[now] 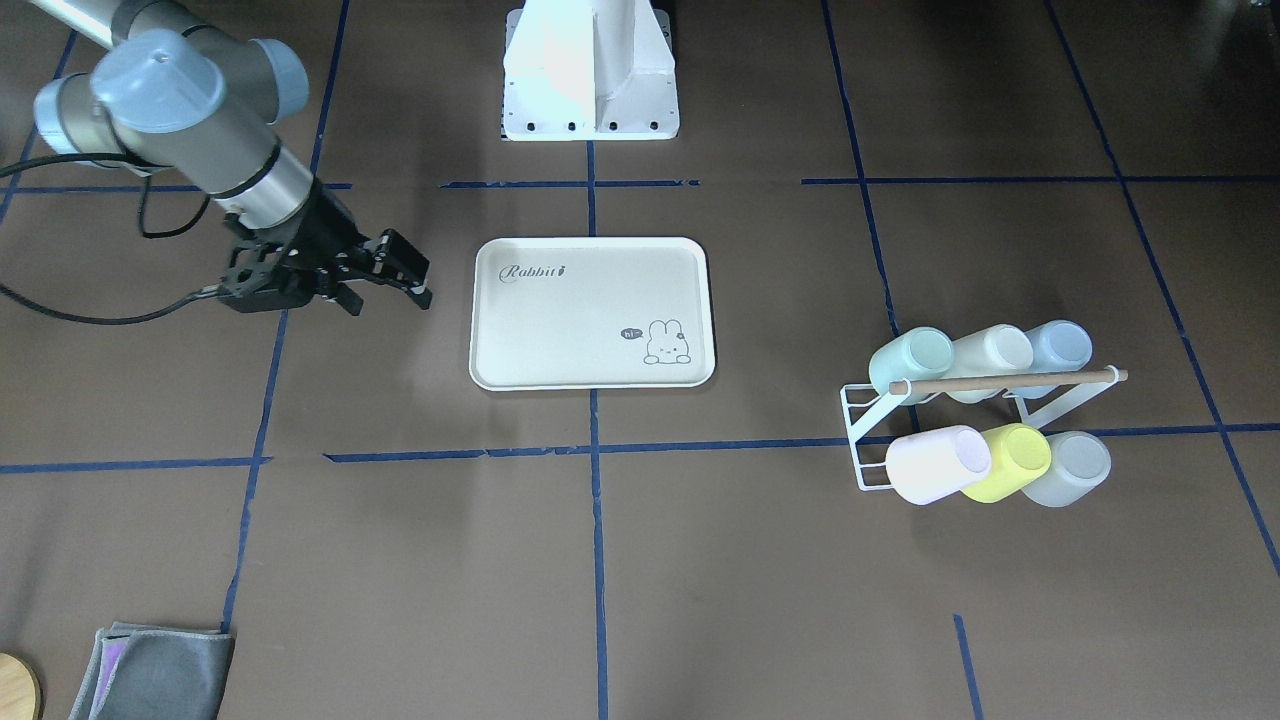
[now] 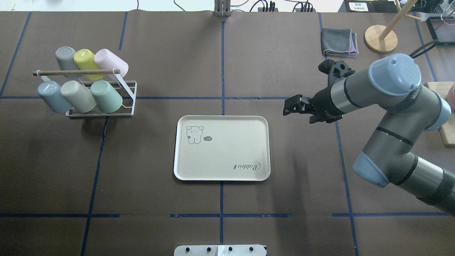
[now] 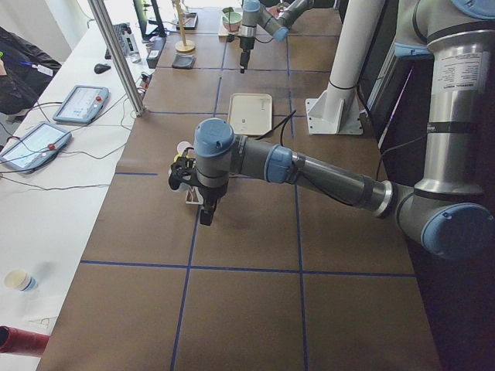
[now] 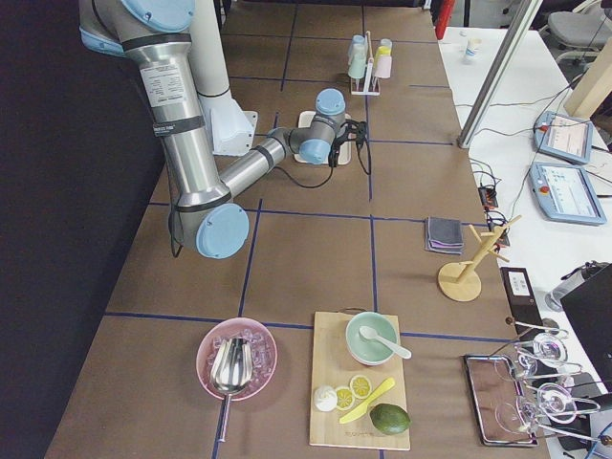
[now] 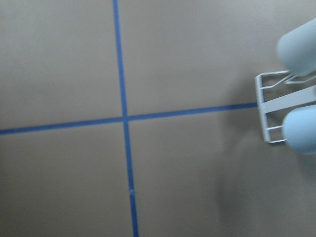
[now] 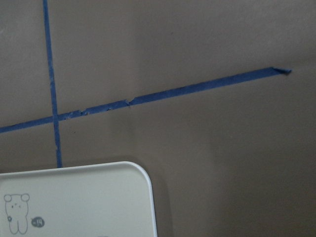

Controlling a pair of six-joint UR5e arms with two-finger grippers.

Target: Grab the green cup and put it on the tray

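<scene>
The small, smooth, pale mint-green plastic cup (image 2: 106, 96) is not yet lifted. It lies tilted on the white wire rack (image 1: 852, 438), in the row nearer the robot, at the end closest to the cream rectangular plastic tray (image 2: 220, 156). The tray sits bare in the middle of the brown, blue-taped tabletop (image 2: 220, 53), well apart from the rack. The left claw (image 3: 206, 216) points down near the rack. It shows only in the left side view, so I cannot tell whether its fingers are spread or pressed together. The right claw (image 2: 288, 106) hovers near the tray's far corner, fingers spread and holding nothing. The step in hand looks like the reach for the cup, and the left arm seems better placed for it. To do it well, keep the claw wide and straddle the tapered wall without nudging the cream cup (image 2: 78, 96) beside it or the wooden rod (image 2: 71, 72). Then pinch gently and draw the cup off along its own tilt, so the rack is not dragged. Counted, there are six cups, three per row: one mint green, one cream, one pale blue cup (image 2: 53, 96), one pink cup (image 2: 111, 63), one yellow-green cup (image 2: 85, 58) and one grey cup (image 2: 65, 57). There is one rack, one rod and one tray, and there are two claws.
</scene>
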